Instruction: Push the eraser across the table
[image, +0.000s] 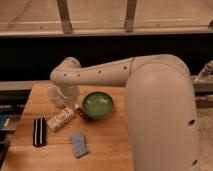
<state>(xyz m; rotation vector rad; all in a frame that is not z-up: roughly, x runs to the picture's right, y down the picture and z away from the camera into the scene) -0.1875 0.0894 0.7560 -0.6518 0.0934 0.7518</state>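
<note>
Robot arm reaching over the table (107, 150), gripper (72, 100) hanging between white cup (54, 96) and green bowl (97, 104) — closed — eraser (39, 131) lying by the table's near-left edge, apart from the gripper, past the white carton (61, 119).

Your gripper (71, 98) raised between cup (54, 96) and bowl (97, 104), carton (61, 119) and pad (79, 145) near eraser (39, 131), open table (107, 152) along the front edge.

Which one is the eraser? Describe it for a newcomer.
On the wooden table, go to the left edge in view, in front of the white cup. The eraser lies left of the white carton: the only black block, with pale lengthwise stripes, unlike the blue-grey pad. The gripper hangs beside the cup, off the eraser.
</note>
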